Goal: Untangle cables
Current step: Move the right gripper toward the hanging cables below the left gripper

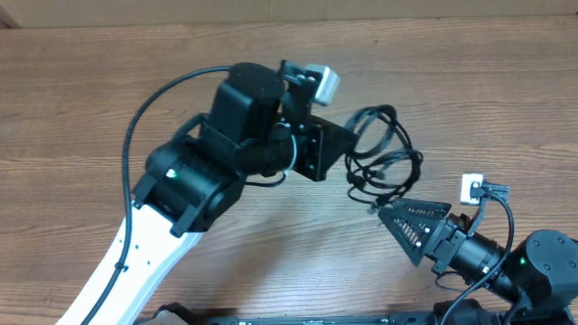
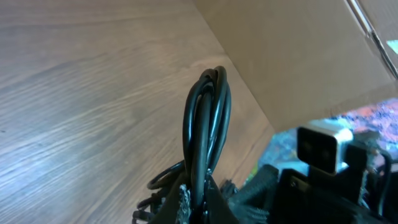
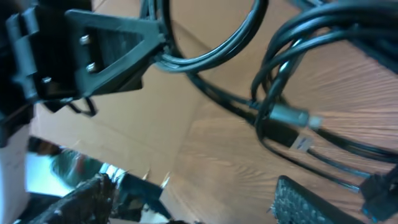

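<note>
Where the left gripper (image 1: 336, 149) pinches them, the cables (image 1: 381, 155) sit just right of the frame's centre in the overhead view. They form a loose black tangle whose long axis runs from the upper loops down toward the lower right. In the left wrist view one doubled loop (image 2: 208, 124) stands straight up from the gripper's fingers (image 2: 181, 200) at the bottom edge, pointing to the top of the frame. Those fingers are closed tight on the strands.

The left arm (image 1: 194, 181) enters from the lower left and bends across the wooden table (image 1: 81, 108), its wrist turned toward the right of the frame.

The right gripper (image 1: 408, 226) lies just below the tangle, its tip next to the lowest strands; whether they touch cannot be told. In the right wrist view its fingers (image 3: 303, 202) stand wide apart at the bottom corners with nothing between them. A small plug (image 3: 287, 118) hangs among the strands above them. The right arm (image 1: 533, 266) reaches in from the lower right corner, pointing up-left.
</note>
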Tool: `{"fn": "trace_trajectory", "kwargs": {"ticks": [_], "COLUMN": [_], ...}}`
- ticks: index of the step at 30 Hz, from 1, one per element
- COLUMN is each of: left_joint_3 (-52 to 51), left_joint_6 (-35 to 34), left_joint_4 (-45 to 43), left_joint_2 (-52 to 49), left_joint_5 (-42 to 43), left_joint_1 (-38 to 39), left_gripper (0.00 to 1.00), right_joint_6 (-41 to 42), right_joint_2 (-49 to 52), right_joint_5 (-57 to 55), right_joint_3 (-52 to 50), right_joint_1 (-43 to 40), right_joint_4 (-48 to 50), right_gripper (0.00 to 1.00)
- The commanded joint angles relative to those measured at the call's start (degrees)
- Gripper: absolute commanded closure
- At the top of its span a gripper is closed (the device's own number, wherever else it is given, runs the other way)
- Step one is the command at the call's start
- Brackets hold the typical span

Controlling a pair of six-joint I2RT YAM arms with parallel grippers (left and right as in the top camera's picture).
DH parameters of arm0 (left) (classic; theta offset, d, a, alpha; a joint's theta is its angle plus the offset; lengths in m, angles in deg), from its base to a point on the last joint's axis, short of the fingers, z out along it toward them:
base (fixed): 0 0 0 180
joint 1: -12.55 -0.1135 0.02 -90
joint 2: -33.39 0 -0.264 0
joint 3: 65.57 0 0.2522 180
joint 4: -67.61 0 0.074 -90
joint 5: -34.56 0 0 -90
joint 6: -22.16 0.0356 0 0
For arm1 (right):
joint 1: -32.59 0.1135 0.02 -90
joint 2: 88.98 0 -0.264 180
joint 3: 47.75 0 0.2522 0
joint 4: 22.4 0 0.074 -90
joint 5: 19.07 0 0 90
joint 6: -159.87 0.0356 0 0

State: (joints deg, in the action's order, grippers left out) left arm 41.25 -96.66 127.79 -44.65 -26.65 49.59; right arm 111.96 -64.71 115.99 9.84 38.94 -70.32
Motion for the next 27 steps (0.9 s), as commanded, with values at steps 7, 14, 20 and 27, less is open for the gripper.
{"fn": "trace_trajectory", "kwargs": {"ticks": [7, 14, 20, 27], "left_joint_3": [1.6, 1.6, 1.6, 1.6], "left_joint_6": [-2.4, -4.7, -6.0, -6.1], "left_joint_4": [-3.4, -7.4, -7.5, -7.5], "left_joint_2": [0.0, -0.2, -0.3, -0.3], "left_joint_5": [1.6, 0.7, 0.7, 0.9], "left_joint_1": [1.8, 5.4, 5.9, 5.9], "left_gripper": [0.96, 0.96, 0.96, 0.96], "right_joint_6": [-0.1, -0.1, -0.1, -0.1], "right_joint_2": [0.5, 3.7, 5.6, 5.7], "right_joint_5": [-5.6, -5.8, -6.1, -7.1], "right_joint_3": [1.1, 1.1, 1.1, 1.1], "right_joint_1": [-0.4, -0.4, -0.4, -0.4], "right_joint_4": [-0.2, -0.2, -0.2, -0.2], "right_gripper": [0.27, 0.42, 0.52, 0.7]}}
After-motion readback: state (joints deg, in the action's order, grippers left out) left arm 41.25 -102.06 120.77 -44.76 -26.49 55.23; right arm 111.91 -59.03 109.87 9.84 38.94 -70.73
